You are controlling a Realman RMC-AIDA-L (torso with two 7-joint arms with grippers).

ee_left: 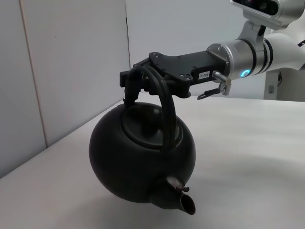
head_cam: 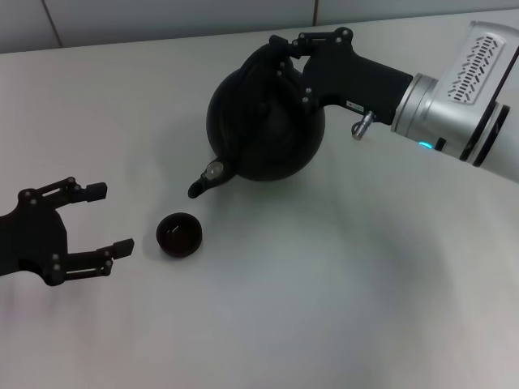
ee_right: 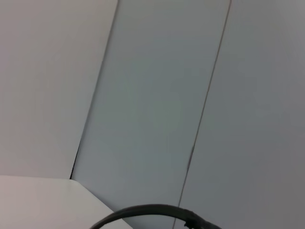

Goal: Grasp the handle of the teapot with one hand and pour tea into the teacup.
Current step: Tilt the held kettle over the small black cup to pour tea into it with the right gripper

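Fingers of the left gripper (head_cam: 104,217) stood spread wide and empty at the left, near the teacup (head_cam: 178,234) on the white table (head_cam: 340,308). Right of the cup, the teapot (head_cam: 263,121) hung tilted, its spout (head_cam: 209,178) dipping just short of the cup, the right gripper (ee_left: 143,78) clamped on the handle (ee_left: 164,107). Pouring appeared not yet under way; the next move seemingly called for carrying the spout over the cup.

Bright, even overhead light across the white matte table (head_cam: 324,308), soft diffuse shadow below the round matte-black teapot (head_cam: 263,121), faint sheen on its body, wrist views slightly soft, no harsh glare.
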